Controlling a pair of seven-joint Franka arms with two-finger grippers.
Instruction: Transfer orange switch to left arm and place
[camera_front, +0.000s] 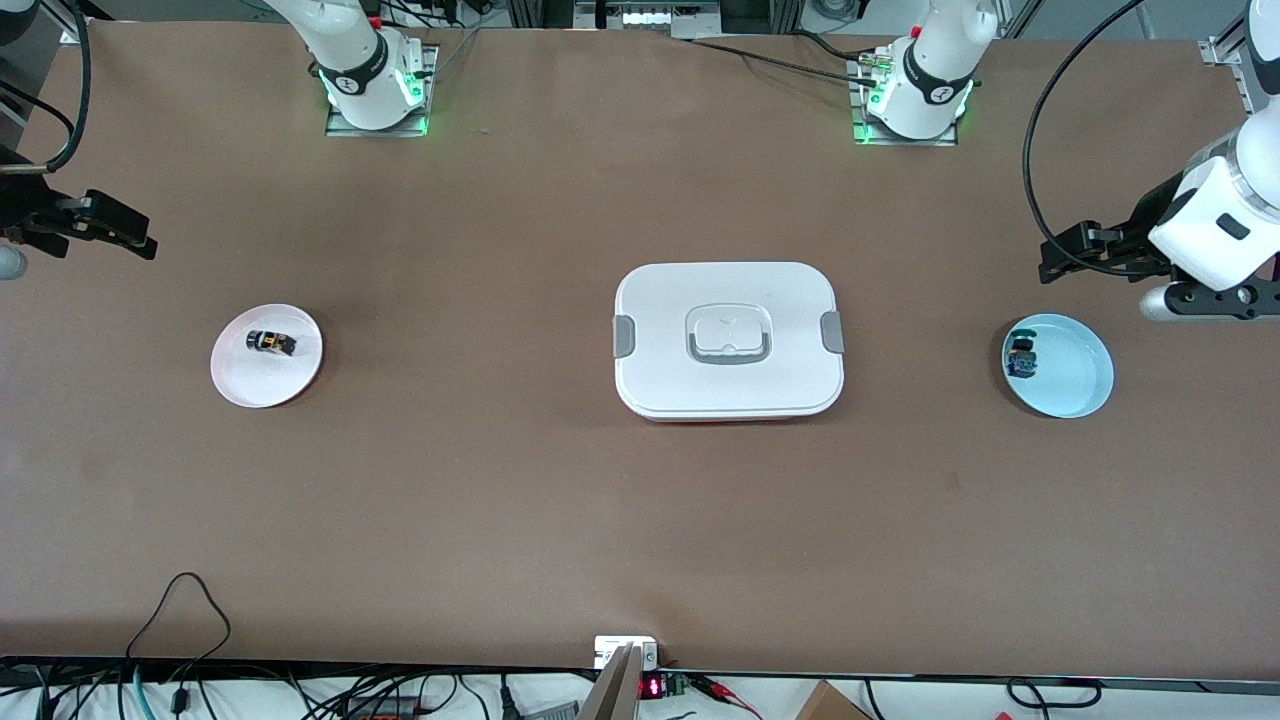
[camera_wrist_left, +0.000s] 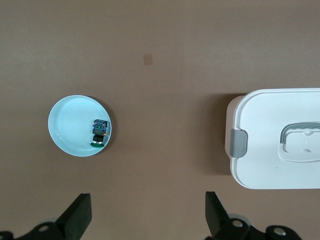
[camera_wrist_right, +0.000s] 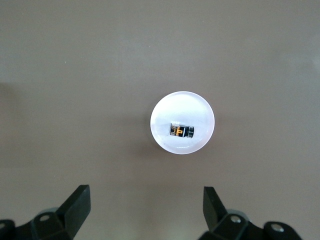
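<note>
The orange switch (camera_front: 271, 342) (camera_wrist_right: 182, 131) lies on its side on a small white plate (camera_front: 250, 385) (camera_wrist_right: 182, 106) toward the right arm's end of the table. My right gripper (camera_front: 135, 235) (camera_wrist_right: 145, 192) hangs open and empty over bare table beside that plate, high above it. The white lidded box (camera_front: 728, 340) (camera_wrist_left: 275, 145) sits in the middle of the table. My left gripper (camera_front: 1055, 258) (camera_wrist_left: 147, 200) is open and empty too, up over the table by a light blue plate (camera_front: 1080, 380) (camera_wrist_left: 67, 122) at the left arm's end.
On the blue plate lies a second small switch (camera_front: 1023, 357) (camera_wrist_left: 99, 133) with a blue-green body. The box stands between the two plates. Cables run along the table edge nearest the front camera.
</note>
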